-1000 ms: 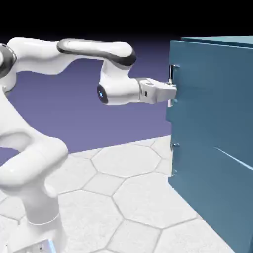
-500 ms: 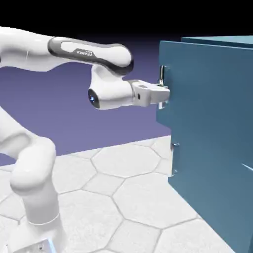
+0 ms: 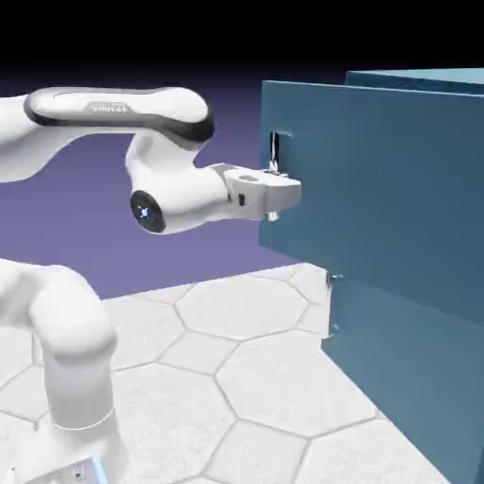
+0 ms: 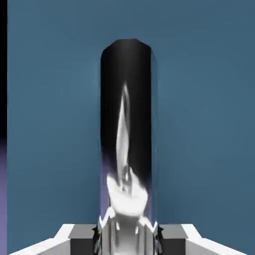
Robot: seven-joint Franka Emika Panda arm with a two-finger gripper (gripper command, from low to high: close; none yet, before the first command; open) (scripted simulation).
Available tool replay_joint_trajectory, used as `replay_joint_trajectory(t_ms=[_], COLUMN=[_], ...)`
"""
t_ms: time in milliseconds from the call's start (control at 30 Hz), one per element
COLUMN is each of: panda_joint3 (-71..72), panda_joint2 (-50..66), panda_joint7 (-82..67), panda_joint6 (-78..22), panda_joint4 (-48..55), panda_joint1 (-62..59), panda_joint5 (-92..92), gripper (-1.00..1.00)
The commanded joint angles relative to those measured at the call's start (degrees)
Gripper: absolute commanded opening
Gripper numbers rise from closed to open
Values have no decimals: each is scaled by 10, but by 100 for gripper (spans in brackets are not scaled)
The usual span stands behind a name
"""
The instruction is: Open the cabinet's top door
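Note:
The teal-blue cabinet fills the exterior view's right side. Its top door stands swung out from the cabinet's front, its free edge well to the left of the lower panel. My gripper is shut on the top door's vertical silver bar handle, near that free edge. In the hand view the handle rises as a dark glossy bar between the fingertips, with the door's blue face behind it.
The lower panel's small handle sits at its left edge, below the opened door. A white hexagon-tiled floor spreads under the arm. My arm's base column stands at the lower left.
The gripper has pulled the handle to the left, and the top door has swung further out from the cabinet. The arm's elbow has drawn back leftward.

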Motion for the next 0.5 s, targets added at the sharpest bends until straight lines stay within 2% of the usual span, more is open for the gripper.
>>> replay_joint_trajectory(t_ms=[0,167,467], panda_joint3=[-12,-61,-149], panda_joint2=[-14,-78,-174], panda_joint7=[15,94,215], panda_joint6=[6,37,210], panda_joint4=[-7,-39,-74], panda_joint1=[11,61,242], panda_joint5=[-24,-149,-360], gripper=[-100,-100,-100])
